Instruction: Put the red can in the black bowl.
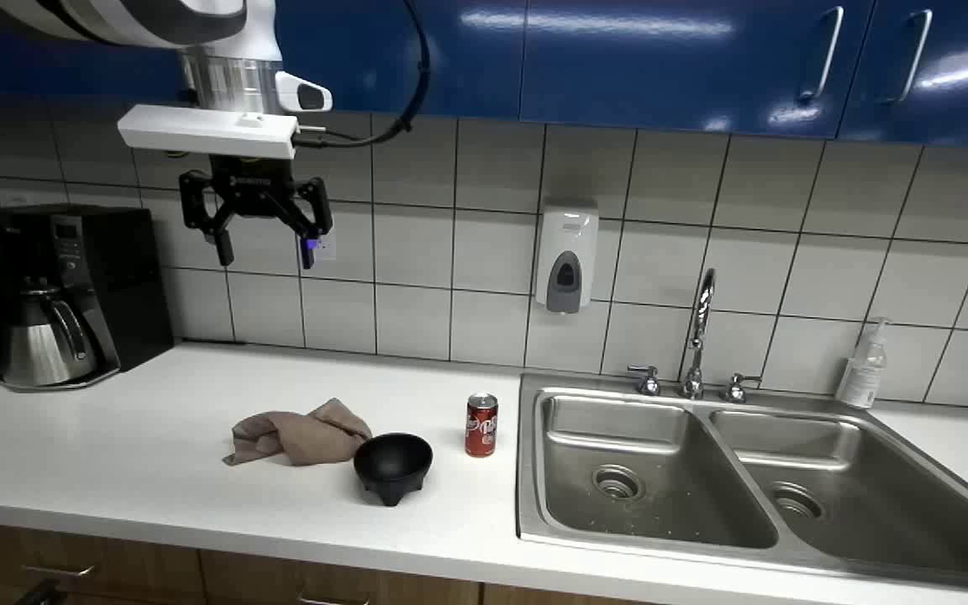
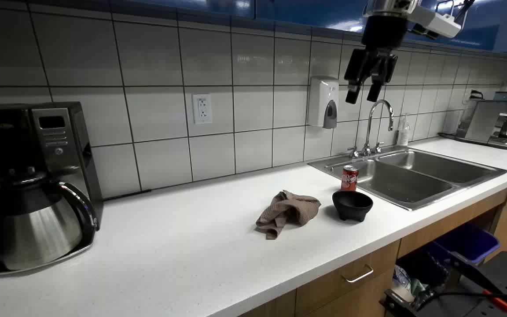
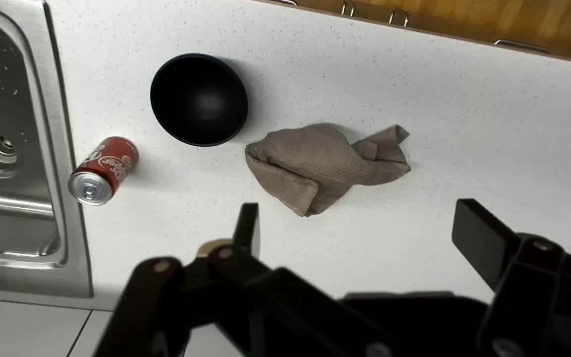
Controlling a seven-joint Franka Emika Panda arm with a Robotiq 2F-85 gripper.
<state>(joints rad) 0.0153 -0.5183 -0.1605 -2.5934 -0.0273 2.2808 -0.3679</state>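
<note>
The red can [image 1: 481, 426] stands upright on the white counter beside the sink; it also shows in an exterior view [image 2: 349, 178] and in the wrist view [image 3: 107, 166]. The black bowl [image 1: 392, 464] stands on short feet near the can, apart from it. The bowl also shows in an exterior view [image 2: 353, 206], and in the wrist view [image 3: 199, 101] its inside looks empty. My gripper [image 1: 266, 255] is open, empty and high above the counter, pointing down. Its spread fingers show in an exterior view [image 2: 362, 95] and in the wrist view [image 3: 360, 233].
A crumpled brown cloth [image 1: 307, 437] lies close beside the bowl. A steel double sink [image 1: 532, 470] with a faucet [image 1: 697, 336] is beside the can. A coffee maker [image 1: 106, 269] stands at the counter's far end. A soap dispenser [image 1: 566, 256] hangs on the tiled wall.
</note>
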